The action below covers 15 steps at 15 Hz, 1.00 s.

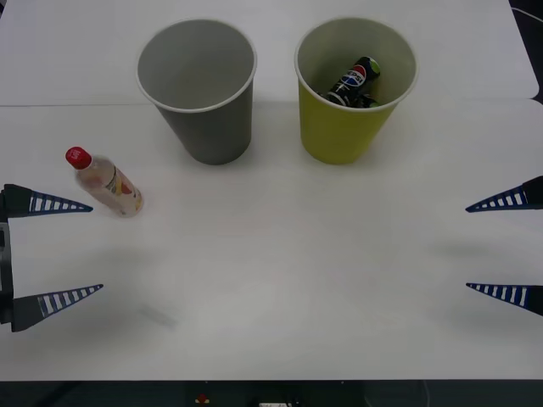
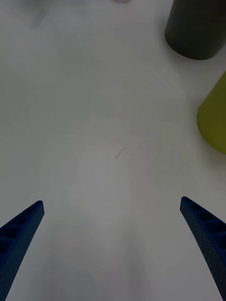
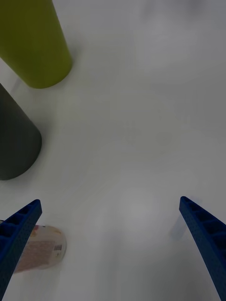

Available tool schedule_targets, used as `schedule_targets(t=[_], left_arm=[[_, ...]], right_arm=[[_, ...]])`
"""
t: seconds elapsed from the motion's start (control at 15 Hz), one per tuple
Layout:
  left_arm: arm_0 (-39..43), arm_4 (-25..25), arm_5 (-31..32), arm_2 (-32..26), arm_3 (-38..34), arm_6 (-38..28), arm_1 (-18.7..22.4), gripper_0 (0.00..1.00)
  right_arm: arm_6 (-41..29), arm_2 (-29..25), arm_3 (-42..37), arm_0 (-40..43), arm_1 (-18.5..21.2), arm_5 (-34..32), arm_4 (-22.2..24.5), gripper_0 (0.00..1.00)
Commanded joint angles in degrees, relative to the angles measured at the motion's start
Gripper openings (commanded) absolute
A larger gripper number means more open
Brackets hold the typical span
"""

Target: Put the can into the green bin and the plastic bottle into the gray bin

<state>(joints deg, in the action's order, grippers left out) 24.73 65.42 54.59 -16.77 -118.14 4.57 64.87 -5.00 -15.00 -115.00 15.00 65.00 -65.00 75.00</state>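
The dark Pepsi can (image 1: pixel 355 82) lies tilted inside the yellow-green bin (image 1: pixel 344 127) at the back right. Left of it stands the gray bin (image 1: pixel 208 119), with nothing showing inside. The clear plastic bottle (image 1: pixel 105 181) with a red cap lies on the white table at the left, just beyond my left gripper (image 1: pixel 95 247), which is open. Its label end (image 3: pixel 40 248) shows beside one left finger. My right gripper (image 1: pixel 467 248) is open at the table's right edge, over bare table. Both bins' bases, gray (image 2: pixel 195 28) and green (image 2: pixel 214 120), appear in the right wrist view.
The white table (image 1: pixel 288 271) spreads wide between the two grippers and in front of the bins. A seam (image 1: pixel 68 105) runs across the tabletop behind the bins. The table's front edge (image 1: pixel 271 381) is near the robot.
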Motion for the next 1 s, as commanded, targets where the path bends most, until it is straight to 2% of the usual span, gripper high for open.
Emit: schedule_targets(t=[0.07,0.27,0.4,0.67,0.8,0.87,1.0], left_arm=[[2.9,-0.8,-1.9,-1.0,-1.7,-5.9,-1.8,1.00],[5.7,-2.4,-6.4,-1.3,-2.7,-14.1,-3.6,1.00],[8.8,-5.7,-11.0,-1.2,-2.7,-17.1,-4.3,1.00],[17.2,-16.6,-21.8,-1.4,-2.6,-15.6,-4.4,1.00],[19.7,-21.7,-27.2,-1.3,-2.4,-10.8,-5.4,1.00],[20.1,-23.1,-28.6,-1.2,-2.1,-9.1,-5.5,1.00],[19.1,-29.5,-29.7,0.9,1.1,-3.5,-6.1,1.00]], right_arm=[[0.0,0.0,0.0,0.0,0.0,0.0,0.0,1.00],[0.0,0.0,0.0,0.0,0.0,0.0,0.0,1.00],[0.0,0.0,0.0,0.0,0.0,0.0,0.0,1.00],[0.0,0.0,0.0,0.0,0.0,0.0,0.0,1.00],[0.0,0.0,0.0,0.0,0.0,0.0,0.0,1.00],[0.0,0.0,0.0,0.0,0.0,0.0,0.0,1.00],[0.0,0.0,0.0,0.0,0.0,0.0,0.0,1.00]])
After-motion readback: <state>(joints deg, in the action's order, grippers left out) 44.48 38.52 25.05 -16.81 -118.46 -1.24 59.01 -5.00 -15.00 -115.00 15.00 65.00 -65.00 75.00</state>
